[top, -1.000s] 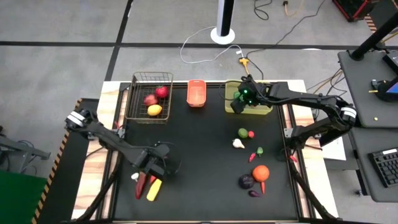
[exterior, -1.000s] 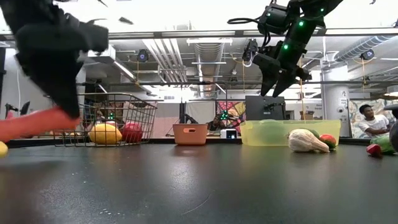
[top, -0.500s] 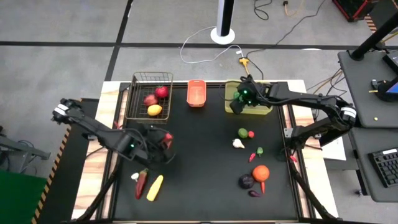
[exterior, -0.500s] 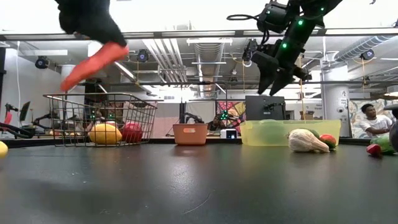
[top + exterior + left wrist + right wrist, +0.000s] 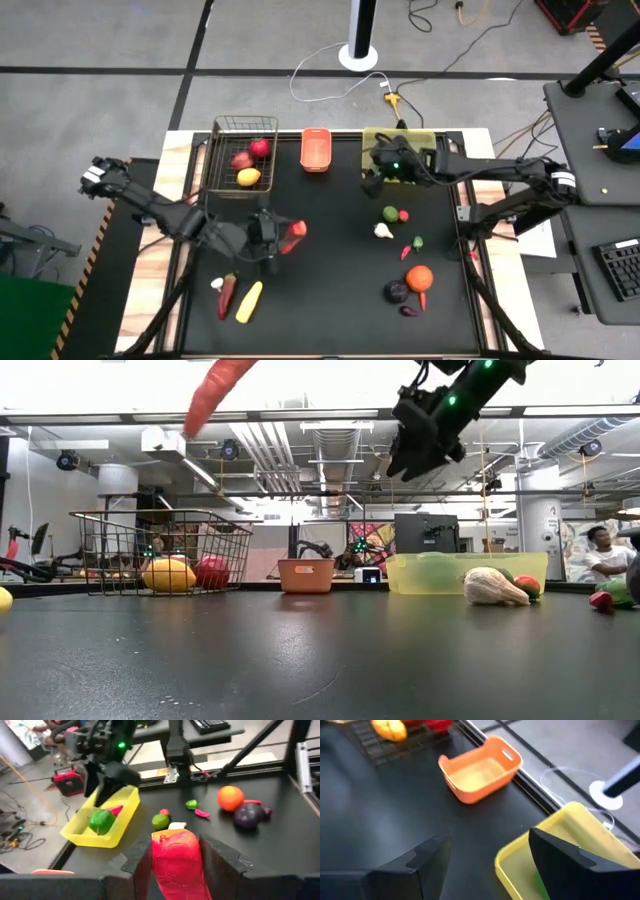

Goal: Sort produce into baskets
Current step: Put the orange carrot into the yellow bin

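Observation:
My left gripper (image 5: 281, 237) is shut on a long red-orange toy vegetable (image 5: 294, 231), high above the table's middle left. The vegetable also shows at the top of the low view (image 5: 218, 390). My right gripper (image 5: 372, 183) is open and empty, above the table by the near left corner of the yellow bin (image 5: 402, 172). A green pepper (image 5: 101, 820) lies in the bin. The wire basket (image 5: 240, 155) holds red apples and a yellow fruit. The orange basket (image 5: 315, 150) stands between the other two. My left gripper pinches the red-orange vegetable between its two fingers, on its thick part (image 5: 176, 857). The fingers come nearly level, pointing toward the table's right. The vegetable is lifted clear and tilted, its thin end (image 5: 196, 422) pointing down.
A red chilli (image 5: 228, 291), corn (image 5: 248, 301) and a small white piece (image 5: 216, 284) lie near left. Several pieces lie at the right: a green one (image 5: 390, 213), white garlic (image 5: 382, 231), an orange (image 5: 419, 278), an eggplant (image 5: 396, 292).
My left gripper has risen from the near left pile with the red-orange vegetable, lifting it clear, and gone toward the table's right and far edge. My right gripper has moved from over the yellow bin toward the near edge, staying open.

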Robot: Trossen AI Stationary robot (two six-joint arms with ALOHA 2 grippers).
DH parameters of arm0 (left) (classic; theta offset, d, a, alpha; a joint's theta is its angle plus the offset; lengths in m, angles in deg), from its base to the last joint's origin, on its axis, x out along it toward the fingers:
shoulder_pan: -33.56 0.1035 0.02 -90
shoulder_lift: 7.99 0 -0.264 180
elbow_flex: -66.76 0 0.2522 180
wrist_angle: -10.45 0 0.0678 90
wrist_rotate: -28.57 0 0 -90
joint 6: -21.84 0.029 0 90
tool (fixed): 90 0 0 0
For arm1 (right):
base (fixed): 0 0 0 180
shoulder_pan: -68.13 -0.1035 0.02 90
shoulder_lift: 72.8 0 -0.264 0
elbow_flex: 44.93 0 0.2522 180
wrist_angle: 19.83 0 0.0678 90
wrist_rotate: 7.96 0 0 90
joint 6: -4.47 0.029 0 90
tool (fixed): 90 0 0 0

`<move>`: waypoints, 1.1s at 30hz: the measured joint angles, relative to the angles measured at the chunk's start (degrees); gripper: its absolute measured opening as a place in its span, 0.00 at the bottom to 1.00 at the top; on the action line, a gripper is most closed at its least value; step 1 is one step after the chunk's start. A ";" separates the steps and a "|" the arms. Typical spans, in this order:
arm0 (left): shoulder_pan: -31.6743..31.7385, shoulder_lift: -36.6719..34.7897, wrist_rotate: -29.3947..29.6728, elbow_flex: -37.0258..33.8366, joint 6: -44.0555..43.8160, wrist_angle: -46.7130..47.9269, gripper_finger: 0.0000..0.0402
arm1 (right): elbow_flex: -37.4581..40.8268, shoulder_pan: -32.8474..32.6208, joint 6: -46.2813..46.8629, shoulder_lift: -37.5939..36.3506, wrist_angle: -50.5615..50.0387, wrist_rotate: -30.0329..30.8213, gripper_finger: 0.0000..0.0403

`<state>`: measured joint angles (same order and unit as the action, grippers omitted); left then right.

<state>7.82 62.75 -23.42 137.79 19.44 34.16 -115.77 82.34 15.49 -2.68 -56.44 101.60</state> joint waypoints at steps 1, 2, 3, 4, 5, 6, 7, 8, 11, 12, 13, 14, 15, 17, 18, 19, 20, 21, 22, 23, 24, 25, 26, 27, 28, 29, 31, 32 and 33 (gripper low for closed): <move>0.59 0.22 -0.03 -0.24 0.50 -1.00 0.33 | 0.00 -0.81 -0.37 -0.33 0.14 0.04 0.63; 1.16 0.42 -0.05 -0.51 0.82 -1.71 0.33 | 0.00 -1.79 -0.99 -0.62 0.40 0.08 0.63; 1.68 0.58 -0.05 -0.89 0.87 -2.07 0.33 | 0.00 -2.86 -1.58 -0.89 1.05 0.14 0.63; 2.20 0.91 -0.08 -1.39 1.05 -2.82 0.33 | 0.00 -3.95 -1.84 -1.01 1.68 0.13 0.63; 2.76 1.26 -0.83 -1.94 1.55 -4.02 0.33 | 0.00 -5.12 -2.14 -1.08 2.06 0.13 0.63; 3.23 1.47 -2.96 -2.85 2.29 -5.50 0.33 | 0.00 -6.37 -2.49 -1.08 2.40 0.11 0.63; 3.78 1.60 -5.40 -4.02 2.98 -7.31 0.33 | 0.00 -7.64 -2.87 -1.03 2.89 0.11 0.64; 4.44 1.71 -8.30 -5.21 3.65 -9.98 0.33 | 0.00 -8.99 -3.28 -0.86 3.49 0.14 0.64; 6.18 1.70 -14.21 -9.35 5.67 -19.60 0.33 | 0.07 -13.12 -4.68 -0.03 6.25 0.12 0.64; 6.65 1.69 -14.49 -10.74 6.29 -22.56 0.33 | 0.14 -14.44 -5.15 0.33 7.31 0.10 0.64; 6.96 1.69 -14.59 -12.07 6.88 -25.35 0.33 | 0.23 -15.77 -5.93 0.71 8.11 0.01 0.64; 7.21 1.69 -14.54 -13.38 7.35 -27.81 0.33 | 0.28 -17.03 -6.51 1.26 9.13 0.02 0.63; 7.38 1.69 -14.56 -14.43 7.64 -29.87 0.33 | 0.28 -18.25 -7.33 1.83 10.80 0.00 0.63; 7.40 1.66 -15.02 -16.31 8.09 -33.58 0.33 | 0.35 -20.29 -9.14 3.17 14.63 -0.04 0.63; 7.41 1.64 -15.04 -17.23 8.37 -35.25 0.33 | 0.37 -21.12 -10.11 4.05 16.64 -0.04 0.63; 7.41 1.64 -15.08 -18.06 8.63 -36.76 0.33 | 0.37 -21.92 -11.21 4.86 18.65 -0.10 0.64; 7.41 1.64 -15.08 -18.72 8.78 -37.73 0.33 | 0.37 -22.53 -12.19 5.67 19.80 -0.41 0.65; 7.41 1.64 -15.08 -19.34 8.79 -39.06 0.33 | 0.43 -22.96 -12.55 6.40 20.86 -0.54 0.66; 7.41 1.64 -15.06 -19.89 8.81 -40.40 0.33 | 0.44 -23.23 -12.64 7.00 22.14 -0.79 0.67; 7.43 1.63 -15.04 -20.55 8.79 -41.66 0.33 | 0.44 -23.34 -12.58 7.52 23.07 -1.66 0.69; 7.47 1.60 -15.03 -21.19 8.81 -42.70 0.33 | 0.44 -23.30 -12.54 8.18 23.96 -3.15 0.70; 7.49 1.60 -14.93 -21.80 8.81 -43.57 0.33 | 0.44 -23.27 -12.28 8.81 25.43 -5.19 0.71; 7.56 1.60 -14.54 -22.32 8.81 -44.05 0.33 | 0.44 -23.19 -12.13 9.66 26.85 -7.03 0.73; 7.66 1.60 -13.86 -22.58 8.81 -44.14 0.33 | 0.44 -23.19 -12.07 10.72 28.21 -8.26 0.74; 7.76 1.64 -13.10 -22.68 8.81 -44.49 0.33 | 0.44 -23.21 -12.13 11.59 29.43 -9.27 0.76; 7.83 1.64 -11.87 -22.76 8.81 -44.56 0.33 | 0.44 -23.23 -12.21 12.47 30.42 -9.53 0.77; 7.87 1.62 -9.31 -22.80 8.81 -44.80 0.33 | 0.44 -23.23 -12.03 14.07 33.44 -9.67 0.79; 7.87 1.62 -7.82 -22.71 8.84 -44.70 0.33 | 0.44 -23.21 -11.75 14.91 35.13 -9.65 0.81; 7.88 1.63 -6.88 -22.53 8.95 -44.64 0.33 | 0.44 -23.02 -11.43 15.69 36.79 -9.59 0.81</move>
<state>15.70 64.38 -30.30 115.26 28.39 -10.48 -115.33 59.32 4.07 13.01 -19.65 92.01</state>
